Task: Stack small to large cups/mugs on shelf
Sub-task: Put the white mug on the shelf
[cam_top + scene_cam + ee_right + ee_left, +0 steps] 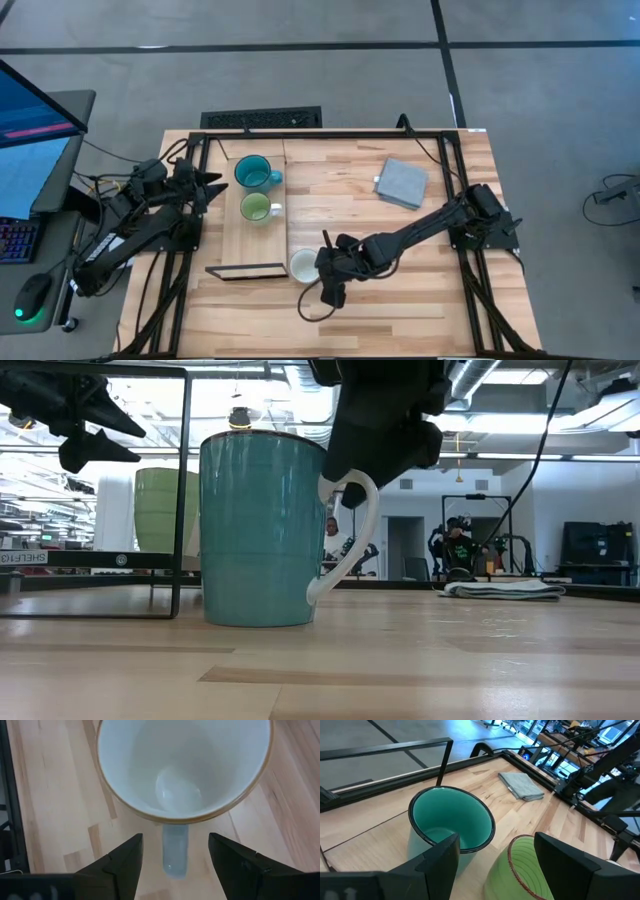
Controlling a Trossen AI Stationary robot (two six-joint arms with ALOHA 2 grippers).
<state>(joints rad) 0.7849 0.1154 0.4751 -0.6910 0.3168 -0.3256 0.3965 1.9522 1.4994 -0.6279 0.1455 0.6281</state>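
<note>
right gripper point(174, 862): mine to drive now; it hangs over the white mug point(303, 265), fingers spread wide with the handle point(175, 847) between them, nothing pinched yet.
white mug: upright on the table point(400, 300), just off the shelf's point(255, 240) near corner, beside the black frame point(245, 270).
key relation: the handle sticks out from the mug toward my right gripper, its length running square to the line between the fingers, so i judge a straight drop and squeeze should take it.
nearer arm: the right, clearly; the left gripper point(495, 865) sits back over the shelf, fingers parted and empty.
shelf contents: teal mug point(254, 172) at the far end, green mug point(256, 207) just beside it, both upright, apart from each other.
grey pad point(402, 182): well apart, far right of the table.
hard to make out: in the low view the white mug's outside reads teal and the gripper blocks the handle's top; whether a finger touches the handle, i cannot tell.
</note>
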